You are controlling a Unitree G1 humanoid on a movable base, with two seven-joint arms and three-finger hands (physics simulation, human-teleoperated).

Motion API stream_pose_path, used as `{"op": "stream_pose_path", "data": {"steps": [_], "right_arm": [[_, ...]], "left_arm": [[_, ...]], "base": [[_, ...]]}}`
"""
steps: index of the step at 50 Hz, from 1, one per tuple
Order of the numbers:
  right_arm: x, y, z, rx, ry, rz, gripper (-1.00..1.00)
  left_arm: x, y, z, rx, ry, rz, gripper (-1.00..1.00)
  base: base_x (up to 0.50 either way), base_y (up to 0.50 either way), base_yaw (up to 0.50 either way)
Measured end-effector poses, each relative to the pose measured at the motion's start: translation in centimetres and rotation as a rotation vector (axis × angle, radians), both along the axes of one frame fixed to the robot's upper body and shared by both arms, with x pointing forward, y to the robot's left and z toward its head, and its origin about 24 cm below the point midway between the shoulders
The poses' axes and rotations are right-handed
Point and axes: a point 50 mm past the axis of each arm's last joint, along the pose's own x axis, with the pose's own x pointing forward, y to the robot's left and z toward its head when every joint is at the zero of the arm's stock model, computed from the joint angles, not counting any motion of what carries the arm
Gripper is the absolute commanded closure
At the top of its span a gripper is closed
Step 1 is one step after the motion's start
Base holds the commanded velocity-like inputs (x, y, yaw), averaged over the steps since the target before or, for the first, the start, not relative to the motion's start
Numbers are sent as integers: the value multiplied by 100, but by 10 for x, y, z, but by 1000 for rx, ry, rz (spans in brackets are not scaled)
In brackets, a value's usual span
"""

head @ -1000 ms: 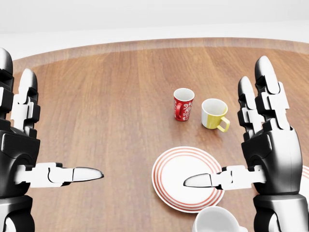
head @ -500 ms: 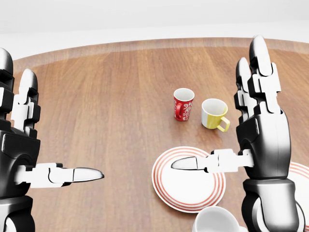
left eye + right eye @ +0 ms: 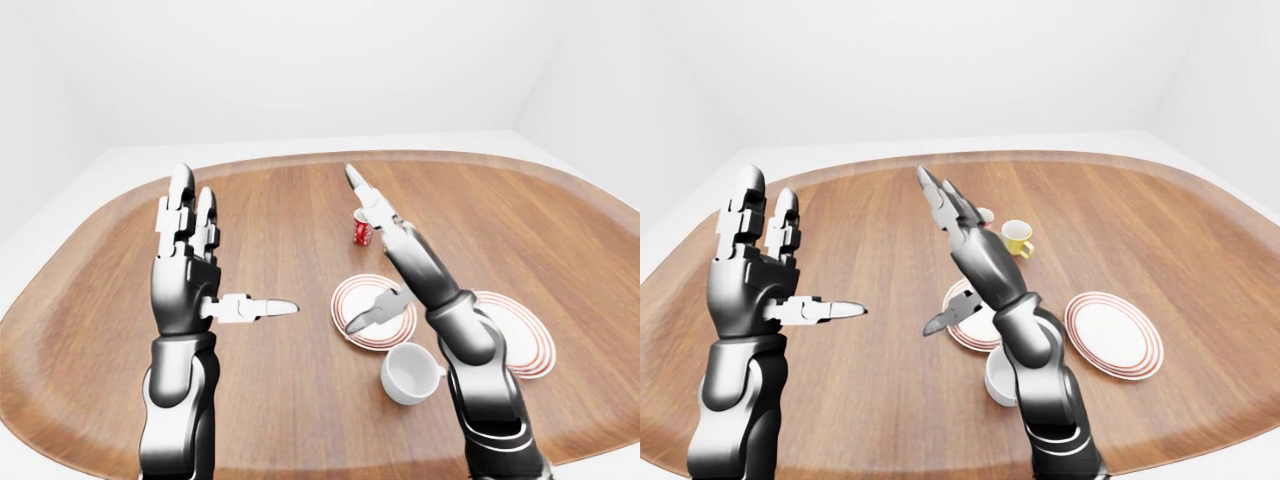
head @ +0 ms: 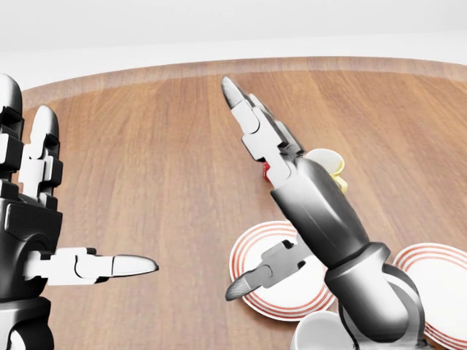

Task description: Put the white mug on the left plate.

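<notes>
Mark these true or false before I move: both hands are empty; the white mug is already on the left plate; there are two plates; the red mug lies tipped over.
1. Both hands are empty: true. The left hand and right hand are open, holding nothing.
2. The white mug is on the left plate: false. It stands on the table, below the plate in the left-eye view.
3. There are two plates: true. The right plate lies beside the left one.
4. The red mug lies tipped over: false. It stands upright.

a plain white ceramic mug point(image 3: 410, 372), two white plates ringed in red point(image 3: 372, 312) point(image 3: 1114, 334), a yellow-and-white mug point(image 3: 1017, 238) and a red white-patterned mug point(image 3: 363, 231) are seen on brown wood-grain table point(image 3: 290, 220).
</notes>
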Motion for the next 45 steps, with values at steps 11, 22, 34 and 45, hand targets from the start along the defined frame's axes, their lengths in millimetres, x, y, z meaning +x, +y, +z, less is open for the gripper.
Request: {"op": "stream_pose_path", "data": {"steps": [11,22,34,45], "right_arm": [[35,13,-3,-285,117,79,-100],[41,-4,-27,-422,246,25,-100],[-9,-1,-25,-562,136,-45,-100],[-40,8,-12,-640,10,-60,-100]], "left_arm": [[0,0,0,3,1,2,-100],[-1,1,1,7,-5,5,-100],[-1,1,2,11,-11,6,-100],[-1,0,2,13,-9,6,-100]], "base": [[0,0,0],[0,0,0],[0,0,0],[0,0,0]]}}
